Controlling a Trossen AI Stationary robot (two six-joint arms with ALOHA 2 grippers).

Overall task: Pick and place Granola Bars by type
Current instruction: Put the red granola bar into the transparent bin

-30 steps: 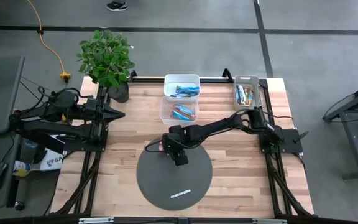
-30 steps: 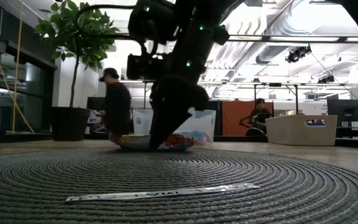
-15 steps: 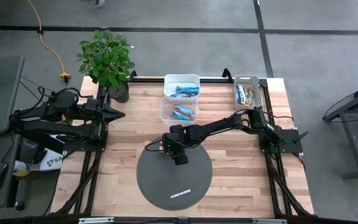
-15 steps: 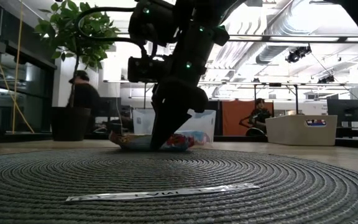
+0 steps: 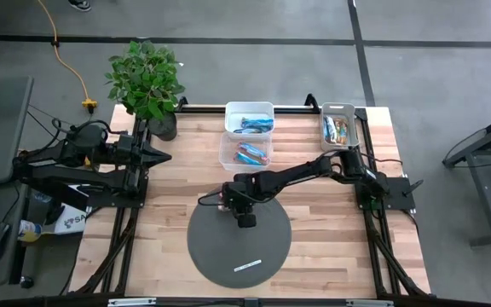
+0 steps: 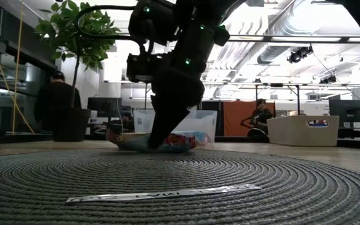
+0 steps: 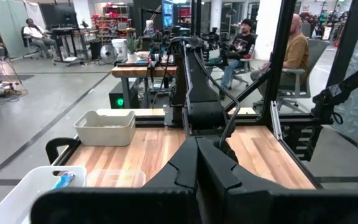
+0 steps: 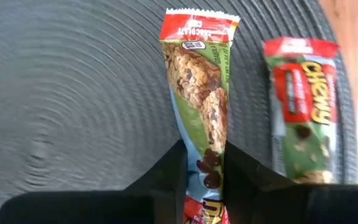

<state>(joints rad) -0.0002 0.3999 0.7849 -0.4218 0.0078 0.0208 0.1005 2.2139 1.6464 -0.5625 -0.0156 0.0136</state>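
Right gripper [image 8: 202, 163] down at the far edge of the round dark mat [image 5: 220, 251], near the middle of the wooden surface [image 5: 169, 179], fingers [image 8: 166, 168] pressed against both sides of a granola bar [image 8: 199, 81] with a red end and a green-and-blue wrapper, the bar lying flat on the mat. Second granola bar [image 8: 303, 106], red and green, just beside the first, close to the mat's rim, apart from the fingers. In the overhead view, a glimpse of red at the gripper [image 5: 225, 202] on the mat's far-left rim; from table height, the bright wrappers [image 6: 180, 142] low beneath the dark arm. Thin white strip [image 5: 247, 265] toward the near side of the mat, well apart from the gripper. Three bins along the far edge of the surface: white bin [image 5: 250, 109] with blue bars [image 5: 254, 125], clear bin [image 5: 225, 152] just in front of it with red-and-blue bars [image 5: 251, 154], third bin [image 5: 353, 122] at the far right corner with tan-and-green bars [image 5: 337, 130]. Left gripper [image 5: 164, 155] parked at the left edge beside a potted plant [image 5: 146, 78], fingers [image 7: 197, 168] closed together, nothing between them. Person [image 6: 56, 103] standing in the room beyond the surface.
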